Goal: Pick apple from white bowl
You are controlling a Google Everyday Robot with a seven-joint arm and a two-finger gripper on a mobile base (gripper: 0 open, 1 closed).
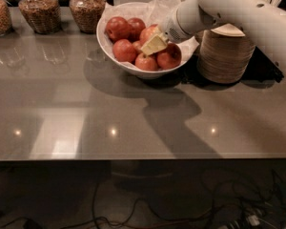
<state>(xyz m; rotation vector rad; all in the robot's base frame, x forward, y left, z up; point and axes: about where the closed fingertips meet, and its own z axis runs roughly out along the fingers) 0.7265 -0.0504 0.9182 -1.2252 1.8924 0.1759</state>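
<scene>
The white bowl (115,61), lined with crinkled white paper, stands at the back middle of the grey table. It holds several apples. The paler pinkish-red apple (148,32) lies near the bowl's middle back, with darker red apples (117,28) around it. My gripper (153,45) comes in from the upper right on the white arm. It is down inside the bowl, its pale yellow tip right against the front of the paler apple and above a small red-yellow apple (146,62). The arm hides the bowl's right rear part.
A stack of beige disposable bowls (226,56) stands right next to the white bowl on its right, under the arm. Three glass jars of grain (38,11) line the back left edge. The grey table (109,123) stretches toward the front; cables lie on the floor below.
</scene>
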